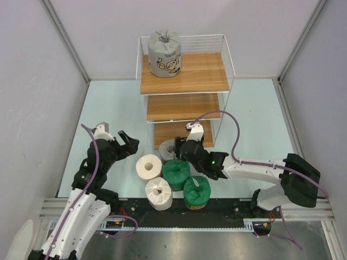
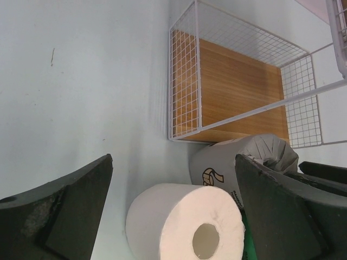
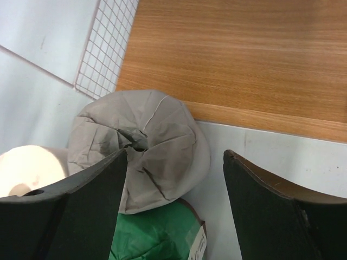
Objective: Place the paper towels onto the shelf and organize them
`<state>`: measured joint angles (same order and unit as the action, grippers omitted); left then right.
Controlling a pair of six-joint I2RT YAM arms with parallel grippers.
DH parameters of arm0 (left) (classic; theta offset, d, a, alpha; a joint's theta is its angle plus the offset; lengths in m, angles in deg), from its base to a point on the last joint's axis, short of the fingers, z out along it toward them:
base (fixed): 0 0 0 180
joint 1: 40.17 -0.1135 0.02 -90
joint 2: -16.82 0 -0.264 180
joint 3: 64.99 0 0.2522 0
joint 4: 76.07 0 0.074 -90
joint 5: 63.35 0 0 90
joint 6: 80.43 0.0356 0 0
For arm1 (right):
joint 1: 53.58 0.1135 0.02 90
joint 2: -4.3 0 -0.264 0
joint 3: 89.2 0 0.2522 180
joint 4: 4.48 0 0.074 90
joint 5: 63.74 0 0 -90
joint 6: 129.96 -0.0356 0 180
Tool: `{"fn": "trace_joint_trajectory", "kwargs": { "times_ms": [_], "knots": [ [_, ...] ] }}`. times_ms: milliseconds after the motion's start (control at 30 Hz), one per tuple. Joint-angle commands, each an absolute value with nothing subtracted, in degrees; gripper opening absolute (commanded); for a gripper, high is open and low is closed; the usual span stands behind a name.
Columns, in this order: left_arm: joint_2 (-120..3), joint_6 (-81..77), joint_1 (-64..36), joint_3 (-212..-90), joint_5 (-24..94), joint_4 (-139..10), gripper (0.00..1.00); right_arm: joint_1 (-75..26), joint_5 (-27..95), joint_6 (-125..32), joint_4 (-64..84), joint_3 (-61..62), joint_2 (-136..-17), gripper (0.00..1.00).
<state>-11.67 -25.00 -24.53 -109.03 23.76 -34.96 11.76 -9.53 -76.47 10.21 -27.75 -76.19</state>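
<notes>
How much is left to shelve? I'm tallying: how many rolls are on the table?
5: far white roll, near white roll, far green roll, near green roll, and a grey roll at the shelf foot, partly hidden by the right gripper. Nothing suggests more hidden.

- No word or number can be read.
- Grey roll (image 1: pixel 165 54) on the shelf's (image 1: pixel 200 76) top board: cartoon print only.
- Second grey roll (image 2: pixel 219 162) before the shelf: emblem (image 2: pixel 210 176) and lettering, blurred.
- Green roll (image 3: pixel 154 241): label (image 3: pixel 196 245) print too small.

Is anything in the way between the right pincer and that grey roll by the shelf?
Nothing visible. The right pincer hangs open at the grey roll's right side, tilted towards it. A green roll sits close beside it on the near side, not between them.
</notes>
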Motion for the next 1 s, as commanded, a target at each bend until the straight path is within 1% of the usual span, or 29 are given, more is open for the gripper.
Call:
{"fn": "trace_joint_trajectory", "kwargs": {
  "times_ms": [0,433,633,767,833,933,967],
  "knots": [
    [-11.57,-25.41,-24.26,-108.37,24.81,-37.00,1.00,11.28,-11.71,-78.63,7.08,-27.80,-78.13,0.75],
    [-12.01,-25.23,-24.26,-107.75,24.54,-37.53,1.00,10.49,-8.81,-78.54,5.68,-27.71,-82.18,0.73],
    [-11.84,-25.15,-24.26,-107.14,24.45,-37.61,1.00,9.96,-7.14,-78.37,4.63,-27.71,-83.67,0.64],
    [-11.57,-24.97,-24.26,-107.05,24.19,-37.26,1.00,10.05,-6.70,-78.01,4.44,-27.71,-84.38,0.51],
    [-11.31,-24.97,-24.35,-106.96,24.19,-37.26,1.00,10.14,-7.49,-78.37,5.41,-27.71,-83.33,0.42],
    [-11.40,-24.97,-24.26,-107.05,24.19,-37.26,1.00,10.22,-9.07,-77.67,6.64,-27.80,-80.78,0.39],
    [-11.31,-25.06,-24.26,-106.96,24.19,-37.35,1.00,10.22,-9.94,-77.40,6.90,-27.71,-79.99,0.39]
  ]
}}
